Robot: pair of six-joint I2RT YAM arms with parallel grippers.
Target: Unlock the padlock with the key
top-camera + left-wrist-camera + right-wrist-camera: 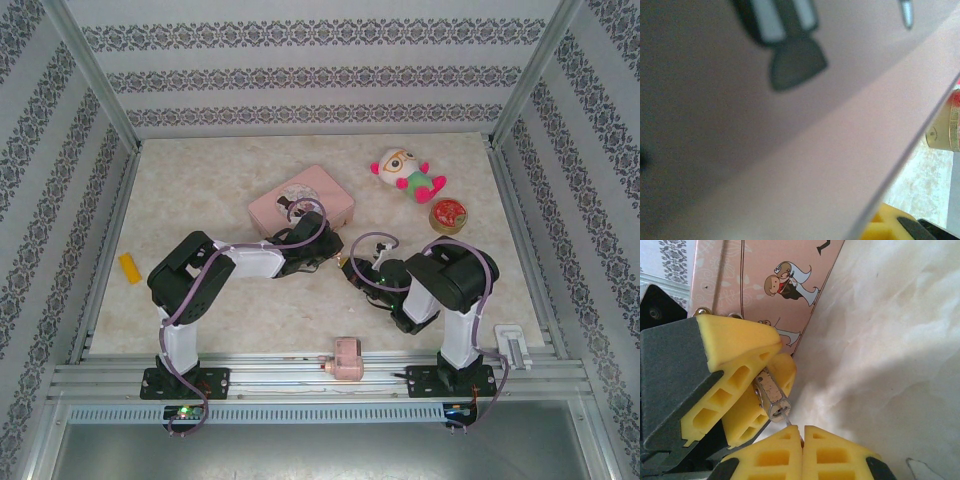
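Padlock (771, 392) tiny, hard, probably slippery, clamped by brass body in left gripper (774, 371) just beside pink tin (765, 270), right gripper (803, 437) pinched shut on skinny key (787, 421) by that tin too, best gripped at its head.

Both arms folded inward, tips meeting between the two bases.
The left arm (200, 280) bends at the elbow and reaches right; the right arm (450, 285) folds and reaches left, wrists almost nose to nose. The left fingers (735, 347) pinch the padlock (771, 392). The right fingers (775, 457) press flat together on the key (786, 420).
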